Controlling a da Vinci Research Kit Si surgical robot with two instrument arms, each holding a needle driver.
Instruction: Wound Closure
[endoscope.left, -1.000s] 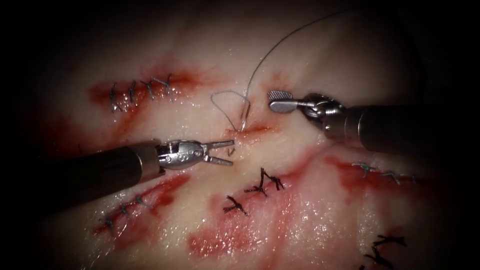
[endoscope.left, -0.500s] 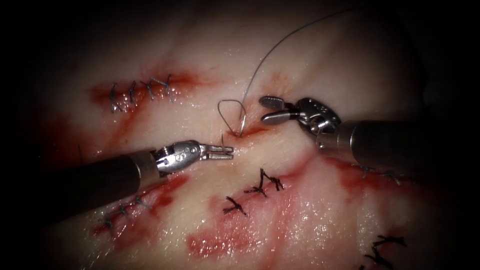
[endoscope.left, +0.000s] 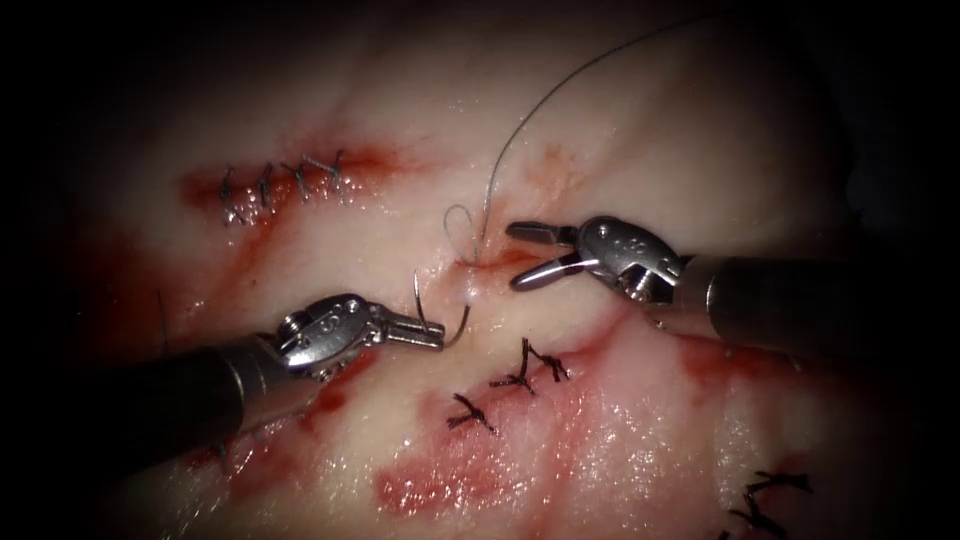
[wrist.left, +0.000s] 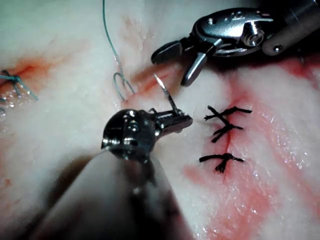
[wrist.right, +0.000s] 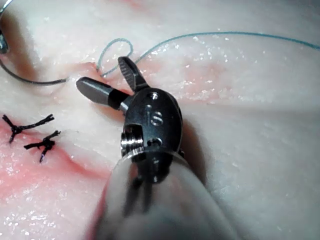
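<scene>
My left tool (endoscope.left: 432, 334) is shut on the curved needle (endoscope.left: 452, 338) between its tip and its middle. The tip points up, and most of the curve is out of the tissue (endoscope.left: 640, 140). The needle's tail end sits at the surface just left of the short cut (endoscope.left: 497, 261). Thread (endoscope.left: 520, 125) runs from the far side into a small loop (endoscope.left: 459, 224) above the cut. My right tool (endoscope.left: 517, 257) hovers open over the right end of the cut, holding nothing. The left wrist view shows the needle (wrist.left: 167, 95) standing in my left tool (wrist.left: 176, 122). The right wrist view shows the right tool (wrist.right: 104, 76) open by the loop (wrist.right: 114, 50).
Finished rows of grey stitches lie at the upper left (endoscope.left: 280, 182), lower left (endoscope.left: 250, 418) and right (endoscope.left: 765, 345). Black knotted stitches (endoscope.left: 525, 372) sit just below the cut, with more at the lower right (endoscope.left: 770, 495). Red fluid (endoscope.left: 450, 485) stains the tissue.
The left tool shut on the needle's tip left of the cut and drew the needle out toward the lower left. The thread loop shrank. The right tool moved in over the cut.
</scene>
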